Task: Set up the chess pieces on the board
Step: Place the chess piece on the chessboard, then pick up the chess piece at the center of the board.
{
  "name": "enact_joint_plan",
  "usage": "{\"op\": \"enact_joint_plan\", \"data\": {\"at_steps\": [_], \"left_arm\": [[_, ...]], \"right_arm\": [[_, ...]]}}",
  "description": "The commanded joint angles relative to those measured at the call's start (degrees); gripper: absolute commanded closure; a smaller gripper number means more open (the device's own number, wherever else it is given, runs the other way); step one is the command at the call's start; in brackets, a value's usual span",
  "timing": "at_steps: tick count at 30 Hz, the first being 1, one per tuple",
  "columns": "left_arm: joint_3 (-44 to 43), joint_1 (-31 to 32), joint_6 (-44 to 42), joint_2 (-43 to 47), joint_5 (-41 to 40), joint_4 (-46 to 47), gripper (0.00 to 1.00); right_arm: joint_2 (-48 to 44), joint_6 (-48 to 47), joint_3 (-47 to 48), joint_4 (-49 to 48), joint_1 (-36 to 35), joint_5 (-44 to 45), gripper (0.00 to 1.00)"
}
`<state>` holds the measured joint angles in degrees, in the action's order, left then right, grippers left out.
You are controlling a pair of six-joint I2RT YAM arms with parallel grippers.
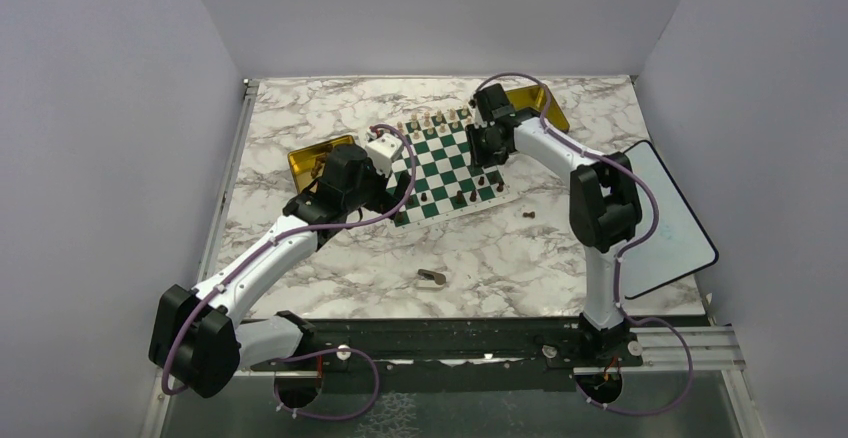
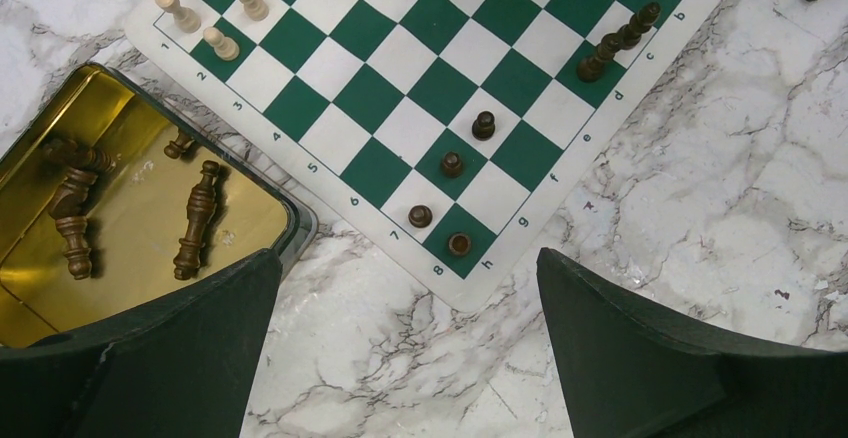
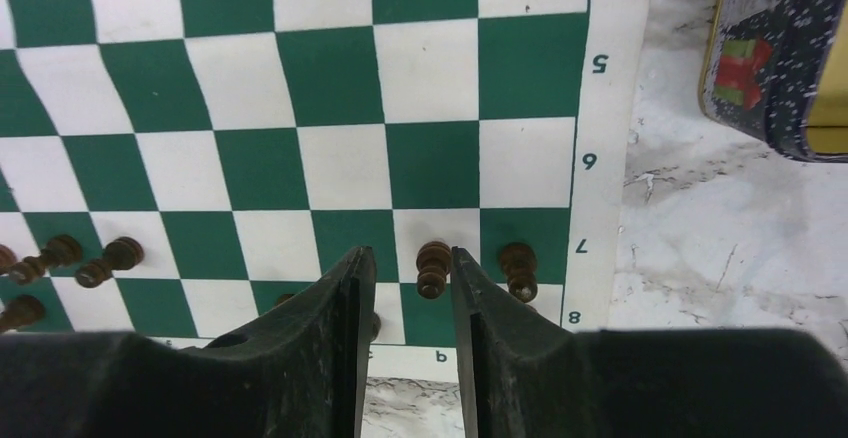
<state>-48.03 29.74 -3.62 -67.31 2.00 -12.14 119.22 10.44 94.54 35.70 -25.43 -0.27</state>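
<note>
The green-and-white board (image 1: 447, 158) lies mid-table. Several dark pieces stand along its near edge. In the left wrist view, dark pawns (image 2: 452, 165) stand near the h8 corner of the board (image 2: 400, 68). My left gripper (image 2: 410, 293) is open wide and empty over bare marble just off that corner. It is at the board's left corner in the top view (image 1: 385, 193). My right gripper (image 3: 410, 258) is open over the board's right side (image 1: 489, 161). A dark pawn (image 3: 433, 268) stands on its square between the fingertips, close against the right finger (image 3: 467, 303).
A gold tin (image 2: 130, 218) left of the board holds several dark pieces lying flat. A second tin (image 1: 530, 98) with a dark patterned lid (image 3: 775, 58) sits at the back right. Cream pieces (image 2: 220, 43) line the far rows. One dark piece lies on the marble. A white tablet (image 1: 665, 218) lies at the right.
</note>
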Motion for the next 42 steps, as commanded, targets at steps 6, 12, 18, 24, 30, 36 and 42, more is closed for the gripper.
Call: {"op": "enact_joint_plan", "data": {"at_steps": [6, 12, 18, 24, 30, 36, 42], "left_arm": [[0.5, -0.1, 0.7, 1.7, -0.1, 0.8, 0.01], [0.7, -0.1, 1.2, 2.6, 0.9, 1.4, 0.01], [0.9, -0.1, 1.4, 3.9, 1.1, 1.7, 0.01], [1.3, -0.1, 1.8, 5.3, 0.8, 2.0, 0.01], [1.5, -0.1, 2.4, 5.9, 1.5, 2.2, 0.01], [2.2, -0.1, 2.9, 6.4, 0.1, 3.2, 0.01], [2.3, 0.0, 3.3, 6.3, 0.4, 3.2, 0.01]], "right_arm": [[-11.9, -4.0, -2.0, 1.1, -0.2, 4.9, 0.6], [-21.7, -9.7, -15.5, -4.2, -0.1, 8.5, 0.6], [-31.4, -19.8, -29.8, -6.0, -0.1, 12.9, 0.63], [-41.2, -34.6, -42.8, -11.6, 0.4, 4.2, 0.64], [-34.6, -38.6, -40.4, -8.4, 2.7, -3.1, 0.63], [-33.2, -46.1, -39.7, -8.1, 7.0, -7.9, 0.64], [-30.3, -50.9, -39.7, -8.6, 8.9, -12.0, 0.63]]}}
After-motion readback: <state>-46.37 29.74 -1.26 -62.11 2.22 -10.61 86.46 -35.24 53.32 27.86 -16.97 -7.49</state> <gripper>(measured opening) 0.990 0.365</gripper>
